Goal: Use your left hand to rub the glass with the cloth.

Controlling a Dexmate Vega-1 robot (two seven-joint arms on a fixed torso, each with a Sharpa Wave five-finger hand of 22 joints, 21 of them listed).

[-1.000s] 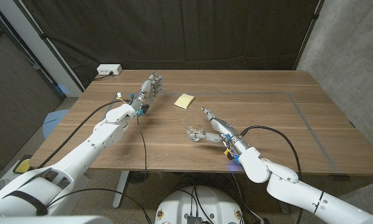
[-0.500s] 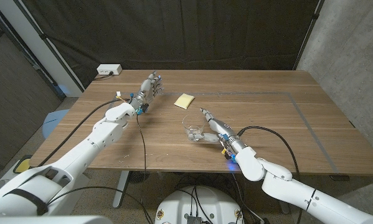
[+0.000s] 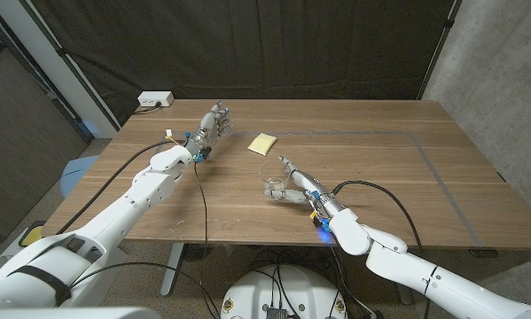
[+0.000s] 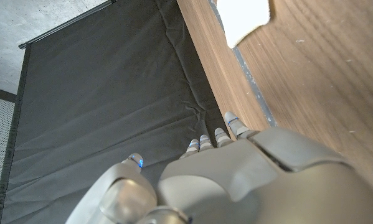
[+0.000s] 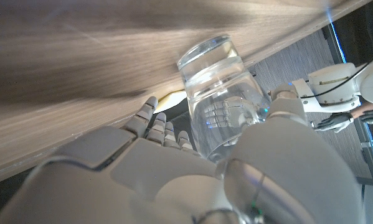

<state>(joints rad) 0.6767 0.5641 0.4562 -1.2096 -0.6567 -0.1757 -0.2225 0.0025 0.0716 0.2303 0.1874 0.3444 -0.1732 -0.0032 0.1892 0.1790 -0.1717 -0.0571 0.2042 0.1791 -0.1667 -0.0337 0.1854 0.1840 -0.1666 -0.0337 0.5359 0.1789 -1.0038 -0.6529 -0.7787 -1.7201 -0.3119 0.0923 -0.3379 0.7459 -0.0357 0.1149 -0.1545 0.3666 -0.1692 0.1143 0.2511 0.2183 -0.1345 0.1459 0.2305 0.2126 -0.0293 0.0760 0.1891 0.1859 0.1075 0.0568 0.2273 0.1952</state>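
A: Where is the glass point(image 3: 273, 181)?

B: Near the middle of the table point(image 3: 398, 168), upright, a little toward the robot's side. The right hand point(image 3: 293, 181) is around it. In the right wrist view the glass point(image 5: 220, 93) sits between the thumb and the fingers point(image 5: 156, 126), clear, with its base on the wood.

A: So the right hand is grasping it?

B: No, it is open, the fingers on one side and the thumb on the other.

A: And the cloth point(image 3: 263, 144)?

B: A small pale yellow square lying flat on the table, beyond the glass, apart from it and untouched. It also shows as a bright patch in the left wrist view point(image 4: 243, 18).

A: The left hand point(image 3: 214, 123)?

B: Raised at the table's far left part, left of the cloth and well apart from the glass. It holds nothing; its fingers are stretched and slightly parted. In the left wrist view the fingertips point(image 4: 215, 137) point along the table edge toward the dark curtain point(image 3: 274, 44).

A: Anything else?

B: A white power strip point(image 3: 155, 99) at the table's far left corner.
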